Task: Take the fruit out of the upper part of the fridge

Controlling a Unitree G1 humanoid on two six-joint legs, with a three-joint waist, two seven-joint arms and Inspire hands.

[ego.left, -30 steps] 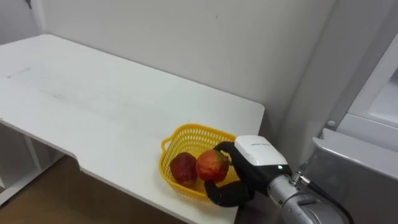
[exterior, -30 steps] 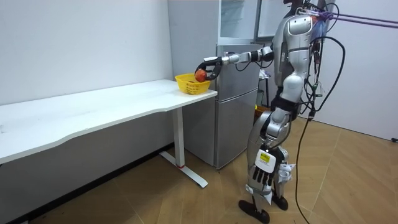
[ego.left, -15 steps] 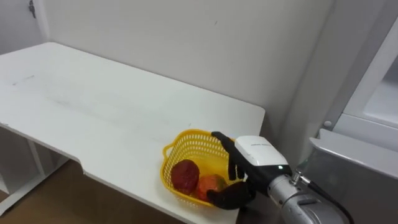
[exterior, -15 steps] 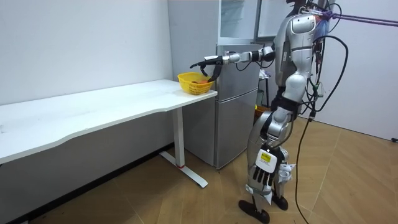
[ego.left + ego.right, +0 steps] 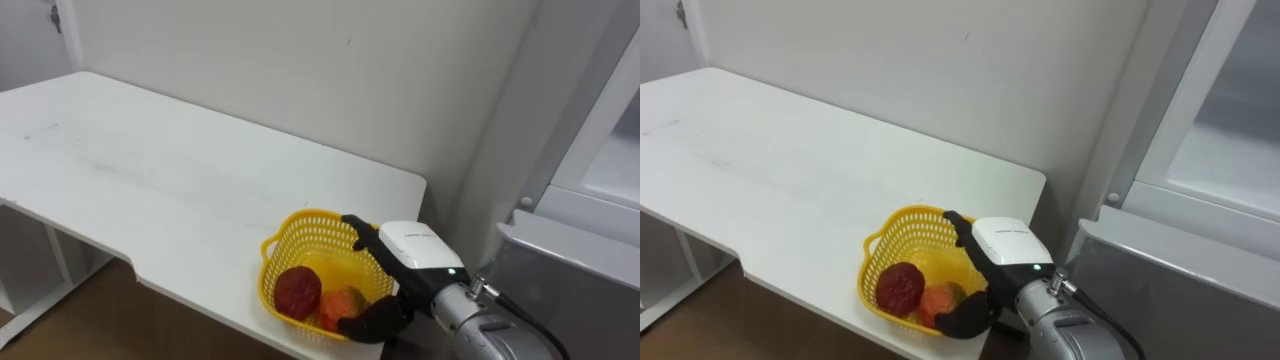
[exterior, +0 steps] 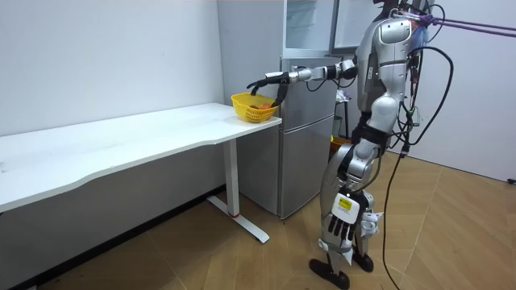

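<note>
The red fruit (image 5: 298,292) and orange fruit (image 5: 338,303) lie in the basket (image 5: 300,217); the right hand (image 5: 408,262) hovers spread, empty; delivery looks done.

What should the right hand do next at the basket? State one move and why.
Probably lift the right hand clear of the yellow basket: its fingers are open, and the orange-red fruit lies inside beside the dark red fruit, not held.

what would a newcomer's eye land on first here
The bright yellow basket at the near right corner of the white table, with a dark red fruit and an orange-red fruit in it. The robot's right hand hangs open at the basket's right side, and a grey fridge stands just past the table's end.
</note>
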